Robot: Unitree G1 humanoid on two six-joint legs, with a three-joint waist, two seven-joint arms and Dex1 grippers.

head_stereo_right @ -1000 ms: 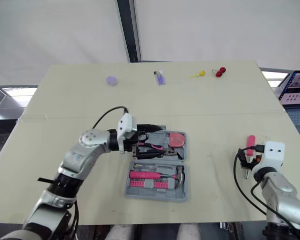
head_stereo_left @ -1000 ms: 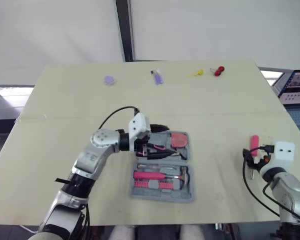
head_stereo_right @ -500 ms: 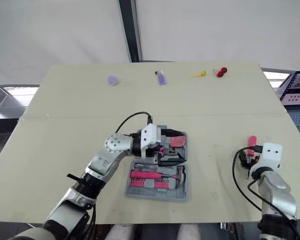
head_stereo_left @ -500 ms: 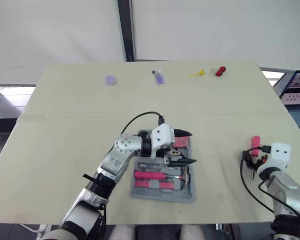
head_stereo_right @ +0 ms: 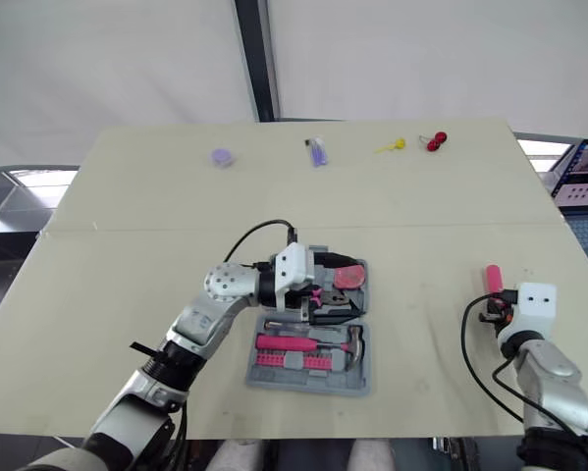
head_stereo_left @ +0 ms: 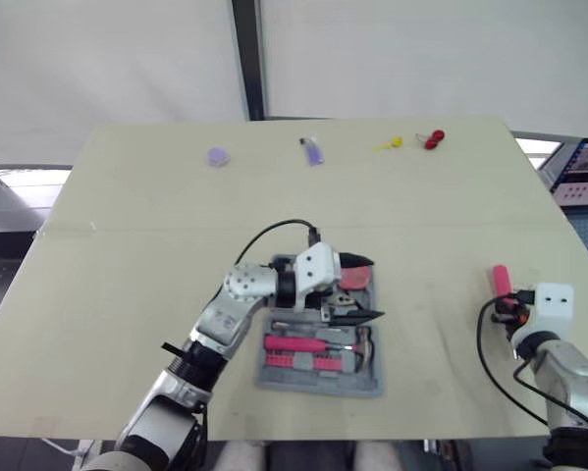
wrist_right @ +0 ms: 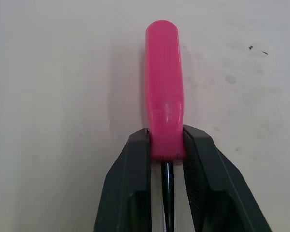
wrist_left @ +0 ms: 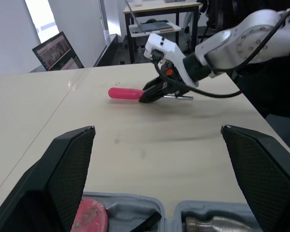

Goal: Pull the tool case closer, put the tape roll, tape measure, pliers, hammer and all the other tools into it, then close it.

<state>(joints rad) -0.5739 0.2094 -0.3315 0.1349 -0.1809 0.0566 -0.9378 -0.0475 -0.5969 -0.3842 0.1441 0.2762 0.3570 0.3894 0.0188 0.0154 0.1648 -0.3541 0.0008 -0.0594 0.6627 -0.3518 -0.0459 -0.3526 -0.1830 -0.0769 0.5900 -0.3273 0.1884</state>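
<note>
At the near middle of the counter [head_stereo_left: 127,245] lies the grey tool case [head_stereo_left: 318,371], open and flat, its two halves facing up. In the near half rest a pink-handled hammer [head_stereo_left: 308,343], its metal head toward the robot's right, and beside it, nearer the robot, a row of pink bit holders [head_stereo_left: 298,362]. The far half holds a pink tape measure [head_stereo_left: 352,278] in its right corner; whatever else lies there is mostly hidden by the arm above it.

The left tool [head_stereo_left: 362,288] hovers over the far half of the case, pointing to the robot's right. Its two black fingers [wrist_left: 62,179] are spread wide with nothing between them.

Well apart from the case, near the counter's right edge, the right tool [wrist_right: 166,159] pinches a screwdriver [wrist_right: 163,92]. The fingers [wrist_right: 132,193] press on either side of the lower end of its pink handle, where the dark shaft begins. The handle is held just above the counter and points away from the robot.

Along the far edge of the counter, in a loose line from left to right, sit a small purple round thing [head_stereo_left: 214,156], a purple oblong thing [head_stereo_left: 312,151], a small yellow thing [head_stereo_left: 385,145] and a small red thing [head_stereo_left: 431,138]; they are too small to identify. Beyond the counter's right corner a lit screen [head_stereo_left: 580,167] shows.
</note>
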